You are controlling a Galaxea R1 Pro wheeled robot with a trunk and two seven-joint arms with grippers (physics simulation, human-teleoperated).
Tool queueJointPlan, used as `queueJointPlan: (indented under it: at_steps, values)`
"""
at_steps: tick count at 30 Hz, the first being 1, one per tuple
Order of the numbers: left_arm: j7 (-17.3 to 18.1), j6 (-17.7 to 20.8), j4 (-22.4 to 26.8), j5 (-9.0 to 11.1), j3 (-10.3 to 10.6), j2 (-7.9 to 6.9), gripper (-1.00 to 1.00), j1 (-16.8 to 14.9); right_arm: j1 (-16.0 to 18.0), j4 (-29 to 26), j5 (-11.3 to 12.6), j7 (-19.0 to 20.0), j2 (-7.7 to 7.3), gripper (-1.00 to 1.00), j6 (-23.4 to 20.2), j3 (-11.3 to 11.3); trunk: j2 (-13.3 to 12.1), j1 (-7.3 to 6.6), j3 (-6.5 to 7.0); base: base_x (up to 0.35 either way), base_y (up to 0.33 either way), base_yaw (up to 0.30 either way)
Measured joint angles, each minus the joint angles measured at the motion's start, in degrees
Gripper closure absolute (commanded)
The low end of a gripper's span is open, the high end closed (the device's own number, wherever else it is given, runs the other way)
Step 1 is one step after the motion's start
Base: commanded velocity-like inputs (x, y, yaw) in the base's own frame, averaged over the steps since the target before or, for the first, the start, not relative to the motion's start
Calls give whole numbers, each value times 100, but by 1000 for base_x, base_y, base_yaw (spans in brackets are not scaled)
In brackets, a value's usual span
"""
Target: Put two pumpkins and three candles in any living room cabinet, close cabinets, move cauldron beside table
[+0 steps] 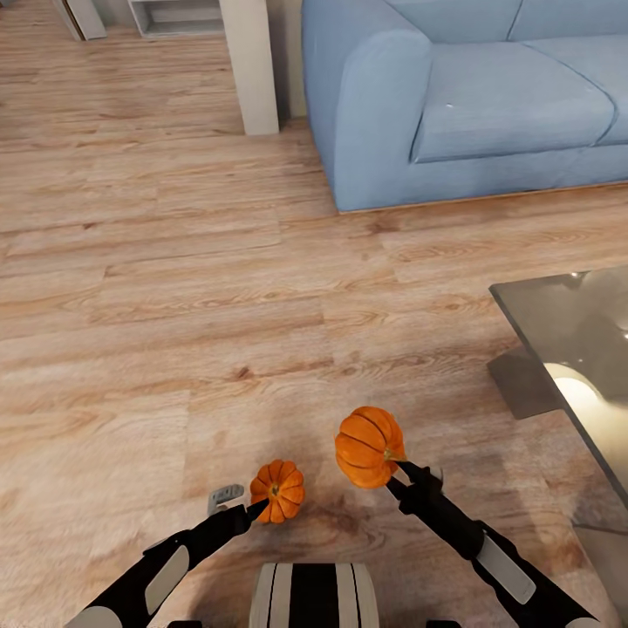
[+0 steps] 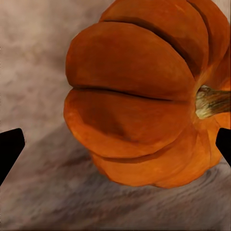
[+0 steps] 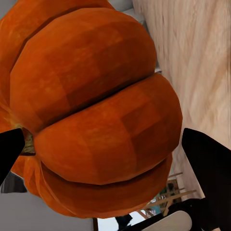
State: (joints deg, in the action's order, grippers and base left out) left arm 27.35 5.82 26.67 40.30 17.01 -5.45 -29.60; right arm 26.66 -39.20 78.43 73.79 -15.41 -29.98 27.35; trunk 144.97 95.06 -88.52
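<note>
pumpkin (image 1: 277, 490) (image 1: 369, 447) gripped on the raised right arm.

Wood-plank floor (image 1: 174, 331) carries a blue sofa (image 1: 471, 96) and glass-topped table (image 1: 567, 340).

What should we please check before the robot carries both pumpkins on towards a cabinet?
1. Left gripper grips its pumpkin: not yet, it rests on the floor.
2. Right gripper grips its pumpkin: ok, raised higher.
3. The two pumpkins are apart: ok.
4. Right arm clears the glass table: ok, the corner stands off to its side.
5. Sofa out of the way: ok, well ahead.
6. Cabinet located and open: cannot tell.
</note>
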Motion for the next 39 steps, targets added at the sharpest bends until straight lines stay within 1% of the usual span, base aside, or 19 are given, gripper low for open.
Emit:
queueJointPlan:
  at_steps: [20, 25, 32, 39]
  values:
    - [-1, 0, 0, 6, -16, -46, -100, 0, 0, -1, -5, -21, 0, 100, -5, 0, 0, 0, -1, 21, -9, 0]
    - [-6, 0, 9, 5, -24, -56, -100, 0, 1, -1, -5, -24, 1, 100, -4, 1, 0, -3, 0, 161, 44, 0]
    - [-3, 0, 3, 22, -25, -59, -100, 0, 0, -1, -5, -25, 0, 100, -5, 0, 0, 0, -1, 28, 8, 0]
    - [-5, 0, 0, 27, -25, -57, -100, 0, 0, -2, -5, -20, 0, 100, 3, 0, 0, 0, -1, 1, -76, 0]
